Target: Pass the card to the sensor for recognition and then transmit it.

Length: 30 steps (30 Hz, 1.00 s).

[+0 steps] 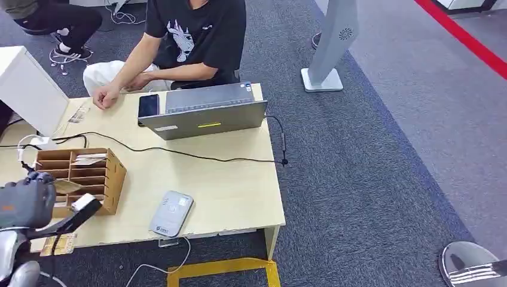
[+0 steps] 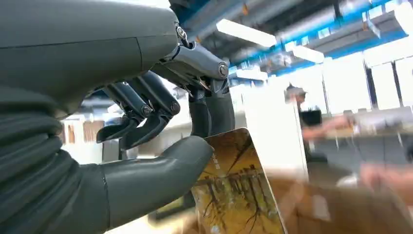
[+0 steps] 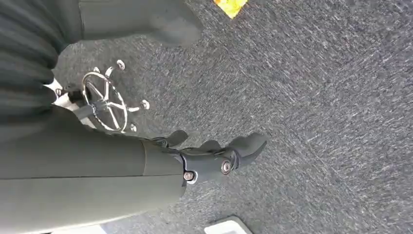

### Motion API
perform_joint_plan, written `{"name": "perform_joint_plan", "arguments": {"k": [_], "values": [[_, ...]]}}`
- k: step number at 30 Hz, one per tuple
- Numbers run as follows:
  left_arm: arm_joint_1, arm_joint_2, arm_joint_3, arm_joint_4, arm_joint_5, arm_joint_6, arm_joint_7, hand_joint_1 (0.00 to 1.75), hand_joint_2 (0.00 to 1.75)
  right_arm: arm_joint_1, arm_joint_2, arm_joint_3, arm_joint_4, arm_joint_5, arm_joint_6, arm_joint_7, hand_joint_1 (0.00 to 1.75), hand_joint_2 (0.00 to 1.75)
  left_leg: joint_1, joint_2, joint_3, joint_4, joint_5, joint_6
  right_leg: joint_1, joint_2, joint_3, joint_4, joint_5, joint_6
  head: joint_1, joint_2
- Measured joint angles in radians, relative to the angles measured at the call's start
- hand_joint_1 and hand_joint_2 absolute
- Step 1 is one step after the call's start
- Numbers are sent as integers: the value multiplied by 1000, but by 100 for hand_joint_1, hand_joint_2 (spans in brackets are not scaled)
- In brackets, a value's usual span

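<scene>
So the left hand [image 2: 160,146] is pinching the card [image 2: 234,190] between thumb and fingers, hovering near the worktop's [image 1: 227,191] front-left corner. The sensor [image 1: 171,213] by the front edge is probably waiting, untouched. The right hand [image 3: 214,156] is dangling loosely, gripping nothing.

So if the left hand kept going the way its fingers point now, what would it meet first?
Probably the wooden card organizer: the left hand, pinching the card, sits right beside it in the head view, fingers aimed toward its slots. Depth is unclear, so it may pass above.
</scene>
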Motion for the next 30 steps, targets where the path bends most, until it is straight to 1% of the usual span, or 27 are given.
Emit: {"name": "perform_joint_plan", "arguments": {"k": [2,4,7,10,14,15,17,19,23,27,30], "values": [[-24,23,17,-40,-3,10,-2,175,175,8,-2,21,0,-9,-8,8,0,175,0,0,0,0,0,0,0,0,0,0,0,0,0,0],[-51,44,32,-88,-3,7,-3,175,175,16,-4,41,-2,-25,-11,26,0,175,0,0,0,0,0,0,0,0,0,0,0,0,0,0],[-106,75,59,-157,6,-25,-5,175,175,32,-6,79,-8,-39,-15,41,0,175,0,0,0,0,0,0,0,0,0,0,0,0,0,0],[-129,88,73,-195,8,-31,-7,175,175,35,-7,98,-11,-46,-19,47,0,175,0,1,1,0,0,0,0,1,0,0,0,0,0,0],[-156,101,79,-232,-11,4,-8,175,175,43,-8,126,-16,-71,-24,69,0,175,0,0,0,0,0,0,0,0,0,0,0,0,1,0],[-172,109,83,-241,-11,-7,-5,175,175,48,-9,133,-19,-79,-26,72,0,175,0,0,0,0,0,0,0,0,0,0,0,0,1,0],[-218,136,88,-257,-16,-68,21,175,175,57,-9,154,-25,-103,-30,88,0,175,1,0,0,0,0,0,0,1,0,0,0,0,1,0],[-258,162,107,-255,0,-93,29,175,175,67,-10,173,-32,-109,-32,97,0,175,0,2,0,0,0,-1,0,2,0,0,1,-1,0,0],[-301,174,159,-209,33,-80,22,175,175,78,-10,198,-40,-92,-29,105,0,175,1,2,0,0,0,-1,0,2,-1,0,0,-1,-1,0],[-353,174,173,-127,18,-76,25,175,175,77,-11,203,-42,-65,-20,102,0,175,0,1,0,0,1,-1,0,2,0,0,0,-1,-1,0],[-395,162,174,-61,4,-68,26,175,175,76,-11,201,-39,-34,-11,83,0,175,0,1,0,0,1,-1,0,2,0,0,1,-1,0,0]]}}
